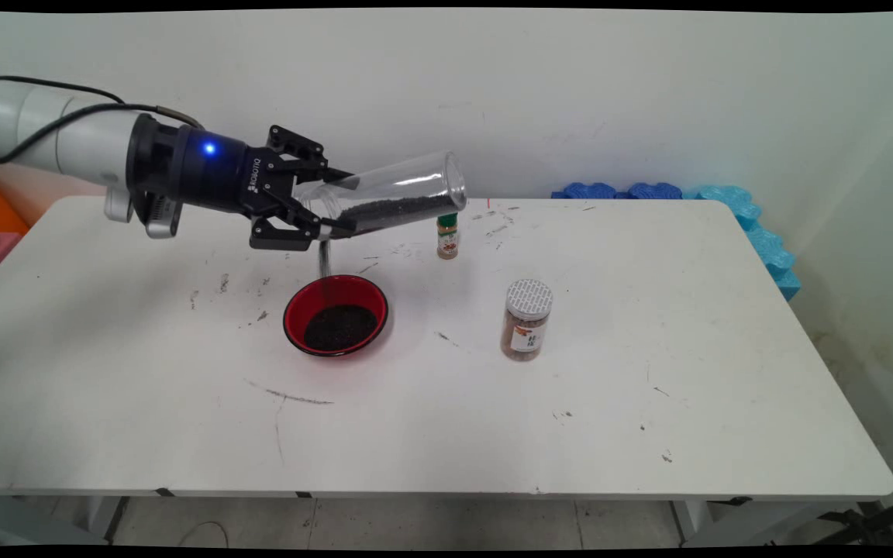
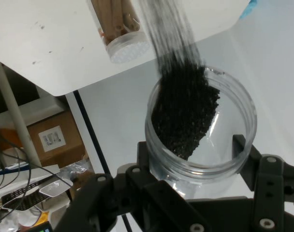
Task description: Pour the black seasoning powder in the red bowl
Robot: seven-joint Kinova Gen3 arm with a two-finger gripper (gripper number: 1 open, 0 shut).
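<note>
My gripper (image 1: 342,203) is shut on a clear plastic jar (image 1: 400,194), holding it near its mouth. The jar is tipped, mouth down to the left and base up to the right. Black grains (image 1: 392,213) lie along its lower side, and a thin stream of them (image 1: 324,263) falls into a red bowl (image 1: 289,314) directly below, which holds a dark pile. In the hand view the jar's open mouth (image 2: 200,125) sits between my fingers (image 2: 239,144), and the grains (image 2: 185,111) stream out of it.
A small spice bottle with a green cap (image 1: 447,236) stands just behind the tipped jar. A brown-filled jar with a white lid (image 1: 527,319) (image 2: 120,29) stands right of the bowl. Blue foam pieces (image 1: 725,205) line the table's far right corner.
</note>
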